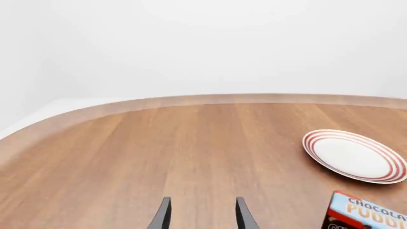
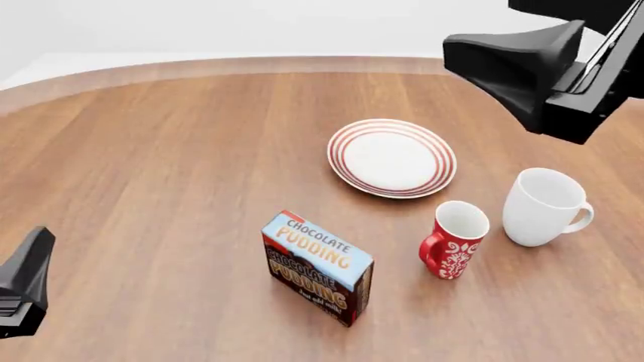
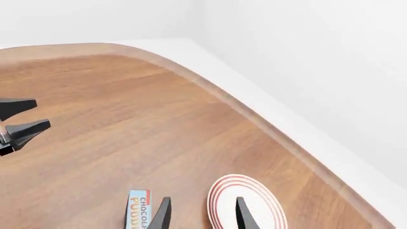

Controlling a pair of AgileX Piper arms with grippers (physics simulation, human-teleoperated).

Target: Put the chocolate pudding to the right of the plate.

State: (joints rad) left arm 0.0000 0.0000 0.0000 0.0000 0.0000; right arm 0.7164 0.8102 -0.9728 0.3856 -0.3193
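Observation:
The chocolate pudding (image 2: 317, 268) stands upright on the table, in front of and a little left of the plate (image 2: 391, 158). My left gripper (image 1: 202, 214) is open and empty, low over the table, far to the left of the box. It shows at the left edge of the front view (image 2: 26, 290). My right gripper (image 3: 202, 212) is open and empty, held high above the table's right side. Its arm (image 2: 544, 68) fills the upper right of the front view. The box (image 1: 369, 214) and the plate (image 1: 354, 155) also show in the left wrist view.
A red patterned mug (image 2: 455, 240) stands right of the box and in front of the plate. A white mug (image 2: 544, 206) stands just right of the red one. The table's curved far edge (image 2: 252, 66) runs along the back.

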